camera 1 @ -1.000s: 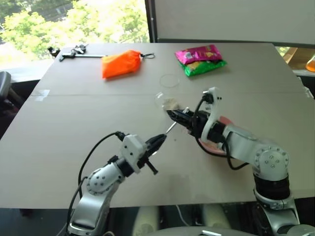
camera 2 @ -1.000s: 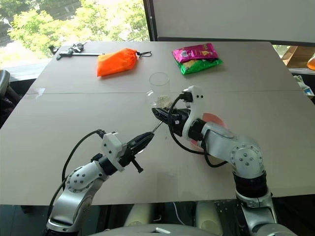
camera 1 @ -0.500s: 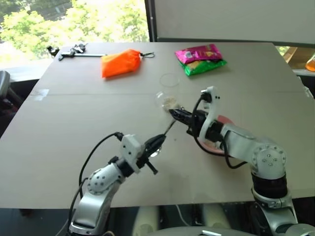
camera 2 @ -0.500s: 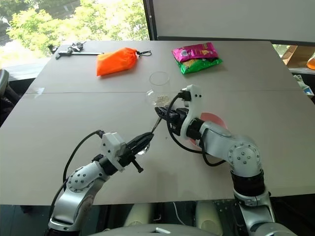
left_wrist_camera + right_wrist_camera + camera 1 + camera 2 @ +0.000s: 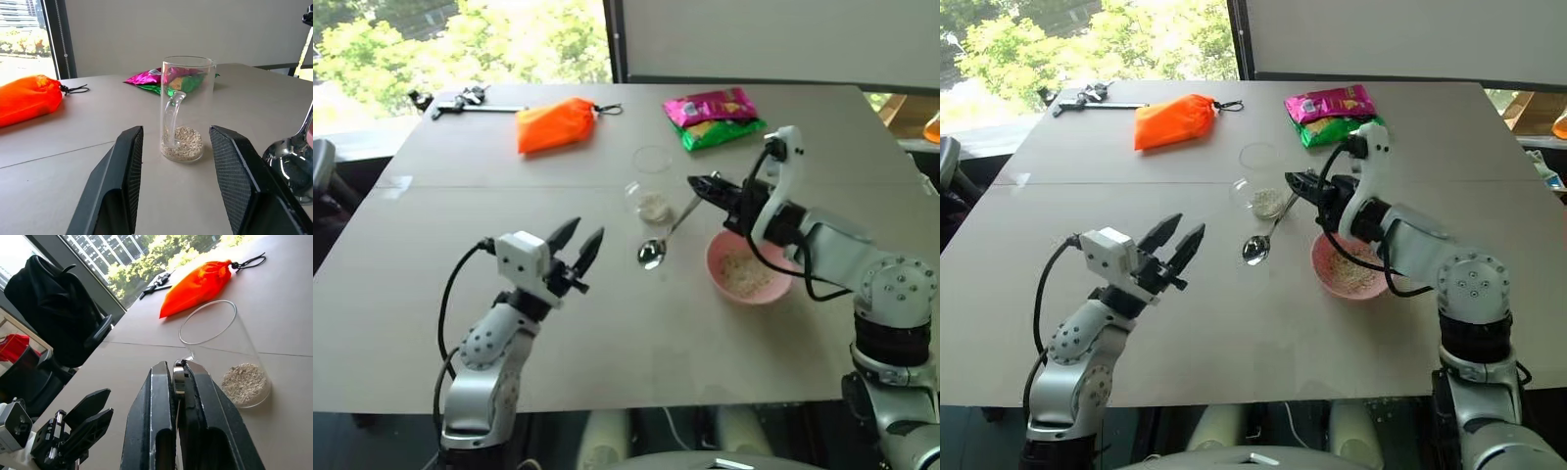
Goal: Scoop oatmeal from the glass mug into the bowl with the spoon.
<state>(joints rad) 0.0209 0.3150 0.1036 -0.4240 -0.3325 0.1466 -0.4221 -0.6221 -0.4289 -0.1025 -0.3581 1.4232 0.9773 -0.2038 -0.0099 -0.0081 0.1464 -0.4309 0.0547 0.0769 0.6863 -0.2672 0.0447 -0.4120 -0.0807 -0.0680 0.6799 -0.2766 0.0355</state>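
While some oatmeal (image 5: 745, 273) already lies in the pink bowl (image 5: 717, 257), more sits in the glass mug (image 5: 650, 194) beside it. Right gripper (image 5: 695, 183) is clamped on the spoon (image 5: 658, 245), head hanging between mug and bowl; left gripper (image 5: 578, 237) stands apart, empty. More scooping seems to remain.

The left tool (image 5: 578, 238) has let go of the slim silver metal spoon (image 5: 668, 231) and drawn back from it, its two black fingers now spread and raised above the grey worktop (image 5: 460, 245). The right tool (image 5: 699, 183), pinched shut on the spoon's handle tip, has lifted and swung toward the robot's right, carrying the spoon so that its oval head hangs low beside the clear glass mug (image 5: 650, 186). The round pink bowl (image 5: 749, 267), earlier mostly hidden under the right arm, now lies uncovered.
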